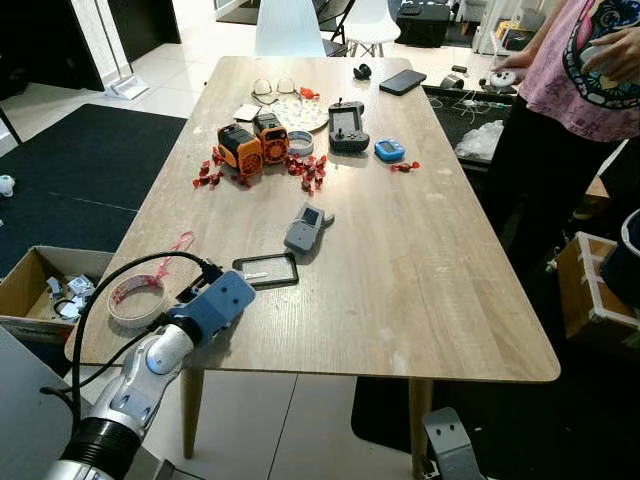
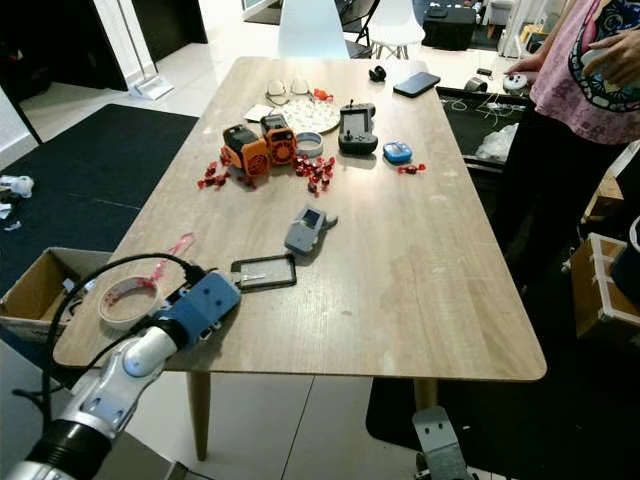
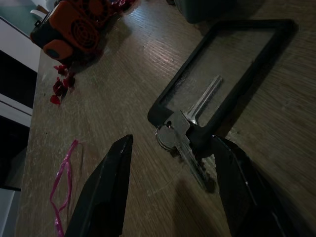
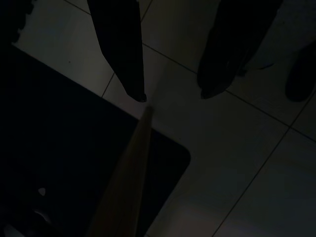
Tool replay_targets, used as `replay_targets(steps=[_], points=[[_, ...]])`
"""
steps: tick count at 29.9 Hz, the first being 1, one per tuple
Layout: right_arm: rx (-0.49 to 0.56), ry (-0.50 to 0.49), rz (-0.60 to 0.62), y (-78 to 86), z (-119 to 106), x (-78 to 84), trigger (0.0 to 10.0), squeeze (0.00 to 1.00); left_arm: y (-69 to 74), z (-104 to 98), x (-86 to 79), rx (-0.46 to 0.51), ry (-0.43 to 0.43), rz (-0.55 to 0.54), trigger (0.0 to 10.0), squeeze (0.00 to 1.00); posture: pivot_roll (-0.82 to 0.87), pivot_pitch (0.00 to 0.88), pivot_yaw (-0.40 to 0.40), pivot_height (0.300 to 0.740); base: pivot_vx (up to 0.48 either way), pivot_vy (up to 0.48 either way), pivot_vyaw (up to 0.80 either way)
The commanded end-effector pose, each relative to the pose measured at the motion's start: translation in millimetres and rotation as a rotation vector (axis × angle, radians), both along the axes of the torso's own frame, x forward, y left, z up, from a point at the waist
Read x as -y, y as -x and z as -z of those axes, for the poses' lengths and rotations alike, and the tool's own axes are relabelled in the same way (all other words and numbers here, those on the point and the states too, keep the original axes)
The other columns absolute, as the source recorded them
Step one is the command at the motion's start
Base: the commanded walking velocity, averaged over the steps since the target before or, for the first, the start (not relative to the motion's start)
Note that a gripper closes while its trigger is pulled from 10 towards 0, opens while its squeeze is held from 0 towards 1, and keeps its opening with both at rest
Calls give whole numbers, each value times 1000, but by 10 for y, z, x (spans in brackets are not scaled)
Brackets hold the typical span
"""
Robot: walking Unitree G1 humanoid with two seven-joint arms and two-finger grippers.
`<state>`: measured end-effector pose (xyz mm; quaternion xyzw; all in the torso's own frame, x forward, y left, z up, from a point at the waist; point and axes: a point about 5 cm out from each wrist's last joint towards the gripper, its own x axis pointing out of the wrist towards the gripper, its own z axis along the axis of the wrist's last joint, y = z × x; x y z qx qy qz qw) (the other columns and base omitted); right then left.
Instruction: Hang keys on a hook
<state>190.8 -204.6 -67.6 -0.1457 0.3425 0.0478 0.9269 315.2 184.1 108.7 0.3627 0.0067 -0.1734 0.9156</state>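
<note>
A bunch of silver keys (image 3: 178,140) on a ring lies on the wooden table (image 1: 420,260), across the near edge of a flat black rectangular frame (image 1: 266,270). One key blade points into the frame. My left gripper (image 3: 173,140) is open low over the table, with one finger on either side of the keys and not touching them. Its blue wrist housing (image 1: 215,305) sits near the table's front left edge, just short of the frame. My right gripper (image 4: 175,94) hangs open over the tiled floor beside a dark rug.
A tape roll (image 1: 137,300) and a pink ribbon (image 1: 180,243) lie left of the gripper. A grey device (image 1: 305,228) sits beyond the frame. Further back are orange devices (image 1: 252,142) and a controller (image 1: 347,127). A person (image 1: 570,90) stands at the right. A cardboard box (image 1: 35,290) is on the floor to the left.
</note>
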Motion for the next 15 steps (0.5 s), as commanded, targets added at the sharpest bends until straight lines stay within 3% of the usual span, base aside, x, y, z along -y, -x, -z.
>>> replay_targets(steps=[1,9,15], points=[[-26,4,7,56,31,24,10000,0,34,81,-133,-51,-12,-25,10000,0,9,97,0,740,0,0,0],[-26,6,9,64,33,32,10000,0,77,114,-172,-86,85,-28,10000,0,7,90,1,740,0,0,0],[-27,6,5,66,34,30,10000,0,117,121,-96,-151,205,27,10000,0,10,91,-2,740,0,0,0]])
